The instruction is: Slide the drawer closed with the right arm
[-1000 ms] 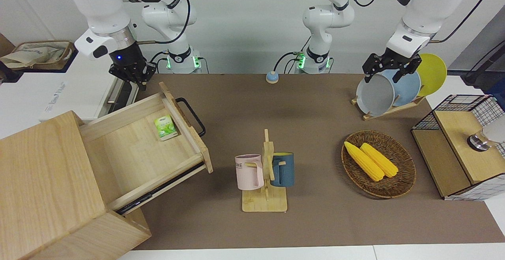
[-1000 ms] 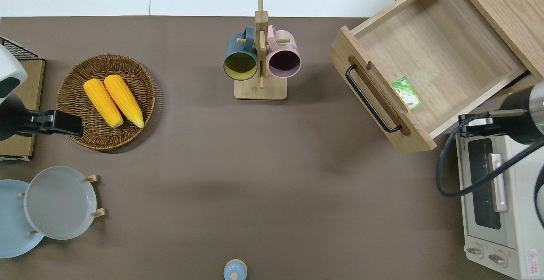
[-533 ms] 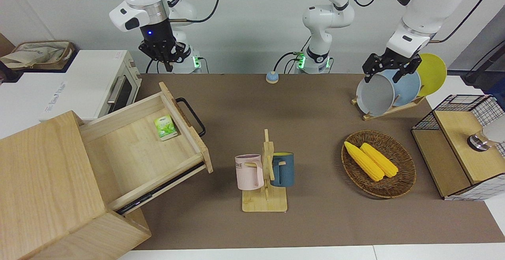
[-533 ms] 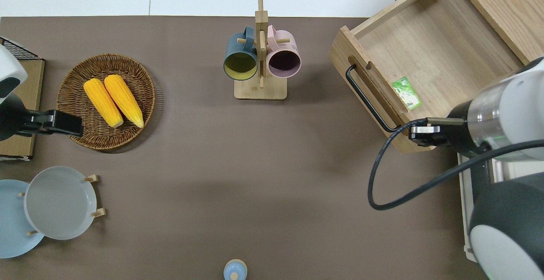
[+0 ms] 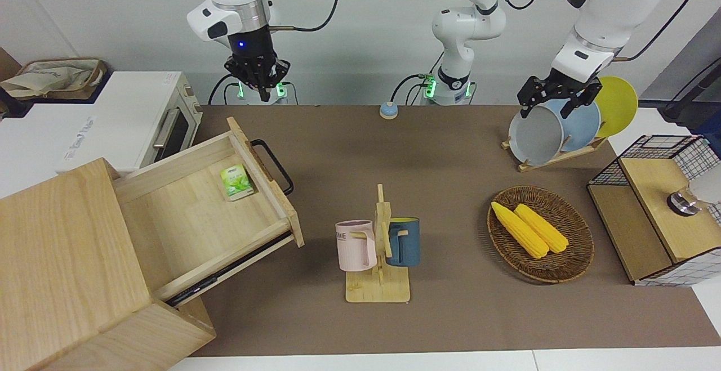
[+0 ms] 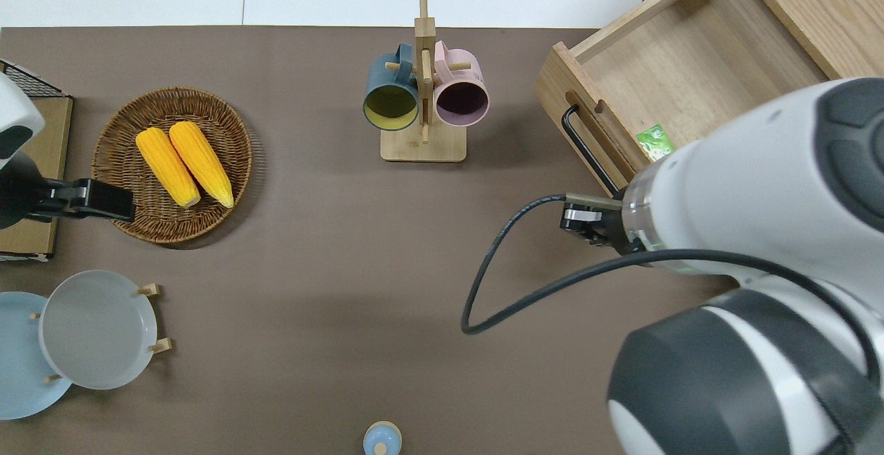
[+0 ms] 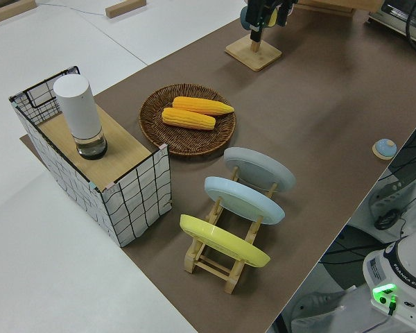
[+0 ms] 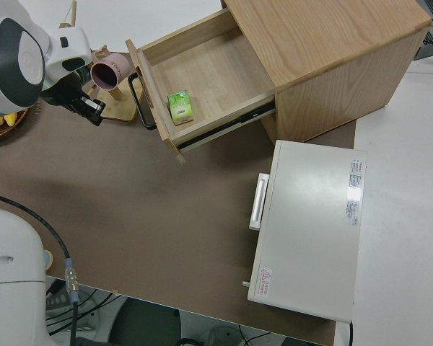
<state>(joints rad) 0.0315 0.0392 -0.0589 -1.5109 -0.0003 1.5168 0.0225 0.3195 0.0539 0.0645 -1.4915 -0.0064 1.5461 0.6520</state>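
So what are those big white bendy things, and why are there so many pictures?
They are two robot arms, and four cameras show the same table: one faces the robots, one looks straight down, and one sits at each end. The right arm's black gripper with the blue light is up in the air and holds nothing. The other arm is parked. The wide light-wood drawer with the black loop handle is pulled open, and a small green packet lies inside. Also on the brown table are a round wicker basket with two yellow corn cobs and a wooden stand with two mugs.
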